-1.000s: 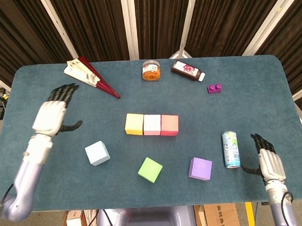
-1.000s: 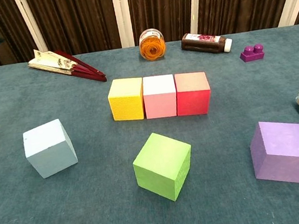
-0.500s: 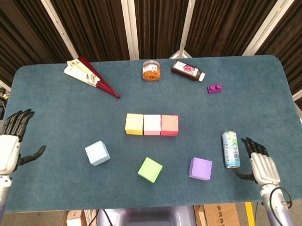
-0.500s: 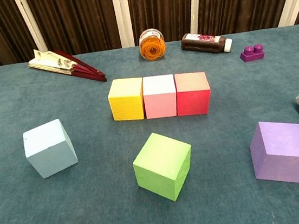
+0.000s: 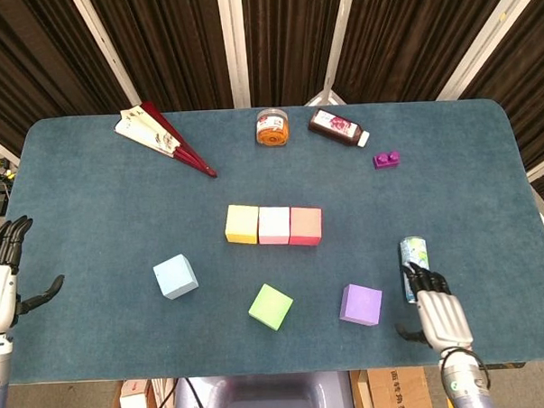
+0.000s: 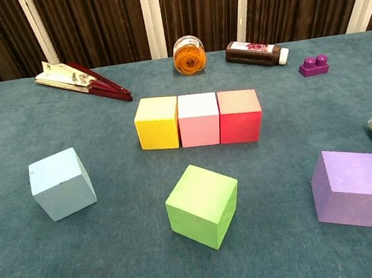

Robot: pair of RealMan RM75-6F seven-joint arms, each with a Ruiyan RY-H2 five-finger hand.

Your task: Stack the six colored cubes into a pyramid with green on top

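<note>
On the teal table [image 5: 110, 211], a yellow cube [image 5: 242, 223], pink cube [image 5: 275, 225] and red cube [image 5: 305, 226] form a row. Nearer lie a pale blue cube [image 5: 175, 277], lime green cube [image 5: 271, 306] and lilac purple cube [image 5: 360, 305]. The can [image 5: 413, 259] is white with green-blue print; the jar [image 5: 271, 128] is orange, the toy brick [image 5: 387, 159] purple, and the folded fan [image 5: 161, 137] dark red and cream.

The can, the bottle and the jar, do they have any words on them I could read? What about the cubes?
No words can be read anywhere.
Can: printed pattern, lettering too blurred to read.
Bottle: a light label with a picture, text too small.
Jar: no readable label.
Folded fan: dark marks on the pale paper, too small to read.
Colored cubes, such as the green cube: plain faces, no writing.
</note>
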